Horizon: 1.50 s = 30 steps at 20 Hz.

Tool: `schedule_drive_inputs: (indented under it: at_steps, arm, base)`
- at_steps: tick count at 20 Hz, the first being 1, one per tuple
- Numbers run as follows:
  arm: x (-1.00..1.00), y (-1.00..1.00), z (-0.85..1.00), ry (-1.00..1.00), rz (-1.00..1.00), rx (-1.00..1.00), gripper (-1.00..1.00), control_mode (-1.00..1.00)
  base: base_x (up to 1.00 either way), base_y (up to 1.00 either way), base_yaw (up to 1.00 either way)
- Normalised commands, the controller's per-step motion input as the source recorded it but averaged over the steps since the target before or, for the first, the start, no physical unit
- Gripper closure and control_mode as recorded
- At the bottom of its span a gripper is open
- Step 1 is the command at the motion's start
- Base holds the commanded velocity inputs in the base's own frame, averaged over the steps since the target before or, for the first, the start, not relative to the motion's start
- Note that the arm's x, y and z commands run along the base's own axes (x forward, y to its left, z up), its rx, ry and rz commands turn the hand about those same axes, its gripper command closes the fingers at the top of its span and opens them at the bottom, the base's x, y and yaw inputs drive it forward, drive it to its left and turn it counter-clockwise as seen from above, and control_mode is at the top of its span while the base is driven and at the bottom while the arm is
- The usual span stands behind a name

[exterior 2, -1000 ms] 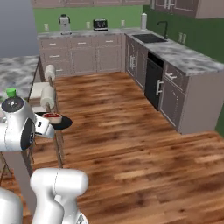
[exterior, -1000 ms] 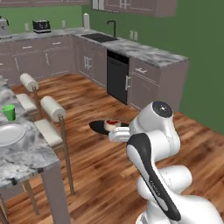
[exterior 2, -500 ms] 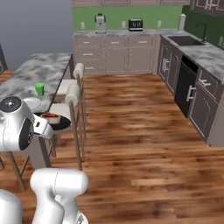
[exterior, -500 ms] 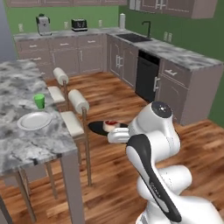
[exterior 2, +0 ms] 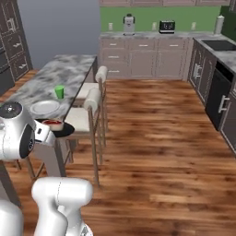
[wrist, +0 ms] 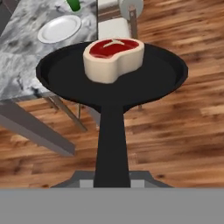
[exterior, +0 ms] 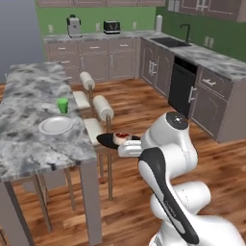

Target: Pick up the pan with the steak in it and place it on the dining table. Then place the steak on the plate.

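Observation:
The black pan [wrist: 144,83] hangs in the air with the red steak [wrist: 113,57] lying in it. My gripper [wrist: 112,177] is shut on the pan's long handle [wrist: 112,144]; the fingertips themselves show on both sides of it. In the left base view the pan [exterior: 106,141] with the steak [exterior: 121,138] floats beside the near right edge of the dining table [exterior: 29,144], over a stool. The white plate [exterior: 55,125] rests on the table to the pan's left. In the right base view the pan [exterior 2: 64,129] with the steak [exterior 2: 52,123] sits just below the plate [exterior 2: 44,107].
A small green cup [exterior: 63,104] stands behind the plate. Two stools with rolled backs [exterior: 103,107] line the table's right side. Kitchen counters [exterior: 96,37] with a toaster and a sink run along the back and right walls. Open wooden floor [exterior 2: 156,138] lies to the right.
The base has driven and turned, so the whole scene shifted and the dining table now lies closer and more central. The pan stays held in front of the arm.

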Motion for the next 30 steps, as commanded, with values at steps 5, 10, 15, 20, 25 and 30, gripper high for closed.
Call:
schedule_drive_inputs:
  at_steps: [5, 10, 15, 20, 25, 30]
  arm:
    - [0.00, 0.00, 0.00, 0.00, 0.00, 0.00, 1.00, 1.00]
    - [0.00, 0.00, 0.00, 0.00, 0.00, 0.00, 1.00, 1.00]
    - [0.00, 0.00, 0.00, 0.00, 0.00, 0.00, 1.00, 1.00]
    - [0.00, 0.00, 0.00, 0.00, 0.00, 0.00, 1.00, 1.00]
    - [0.00, 0.00, 0.00, 0.00, 0.00, 0.00, 1.00, 1.00]
    - [0.00, 0.00, 0.00, 0.00, 0.00, 0.00, 1.00, 1.00]
  base:
    - [-0.10, 0.00, 0.27]
    - [-0.01, 0.23, 0.01]
    - [0.05, 0.68, 0.00]
    - [0.01, 0.46, 0.01]
    - [0.18, 0.00, 0.00]
    - [0.52, -0.01, 0.00]
